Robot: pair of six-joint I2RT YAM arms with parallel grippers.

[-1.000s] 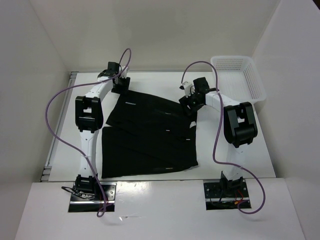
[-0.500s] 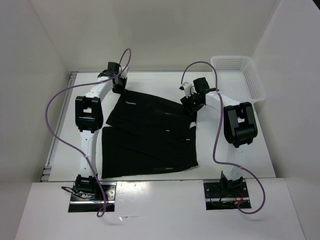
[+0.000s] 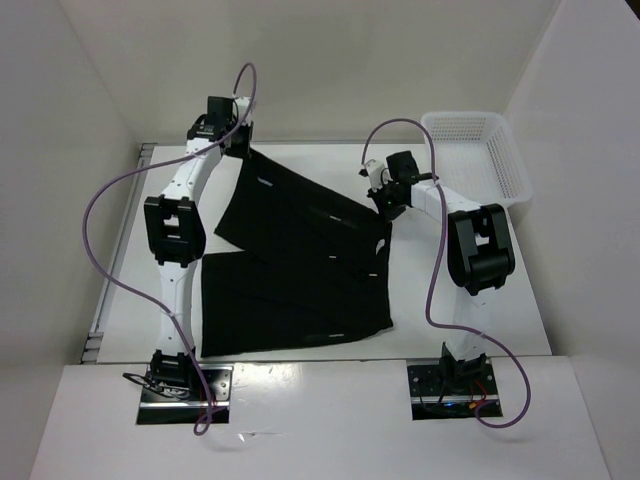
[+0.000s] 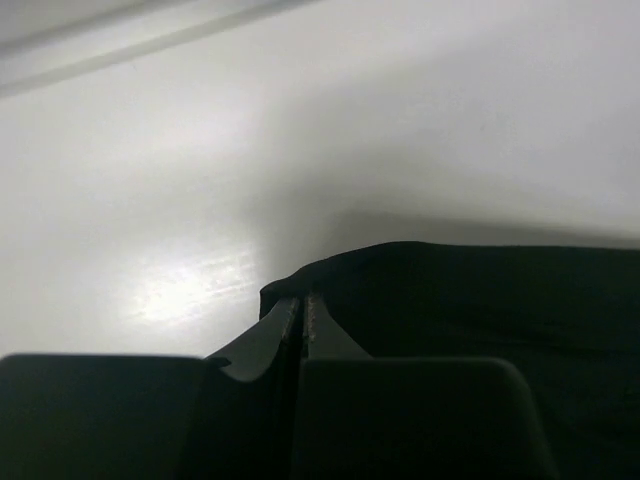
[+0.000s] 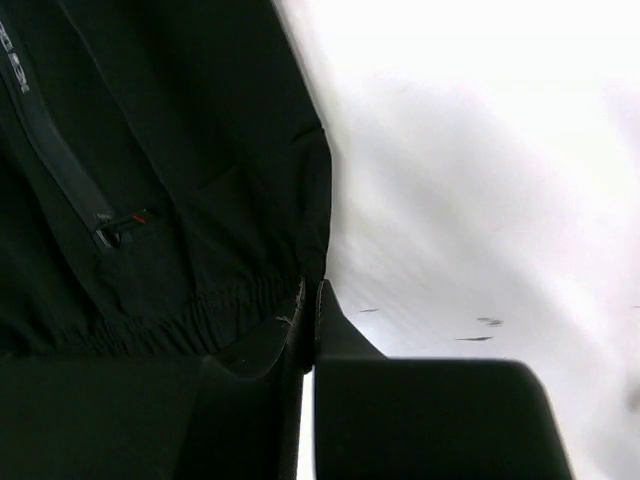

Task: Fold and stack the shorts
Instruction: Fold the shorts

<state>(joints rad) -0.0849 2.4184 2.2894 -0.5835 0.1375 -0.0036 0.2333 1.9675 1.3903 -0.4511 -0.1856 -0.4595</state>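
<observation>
The middle of the table on the near side of both end effectors lies under the shorts. This black cloth runs from the left end effector across to the right end effector, then back toward the table's near edge. Its far edge spans between the two grips, and the part farthest from them lies flat.

The main hazard, as I judge it, is uneven travel. If one end effector carries its corner over faster or farther than the other, the fold would land skewed and the edges would not line up for stacking. Black cloth in overlapping layers is also hard to read from above, so a layer underneath could drag along and bunch.

The basket stands beyond and to the right of the right end effector, apart from it. A wide swing on that side could knock it.

Each end effector is closed down on cloth. In the wrist views the right one pinches the gathered waistband edge, while the left one has only the thin tip of a corner. That left hold looks the slimmer, and soft fabric could slide out of it if the pair pull apart, dropping the corner short.
</observation>
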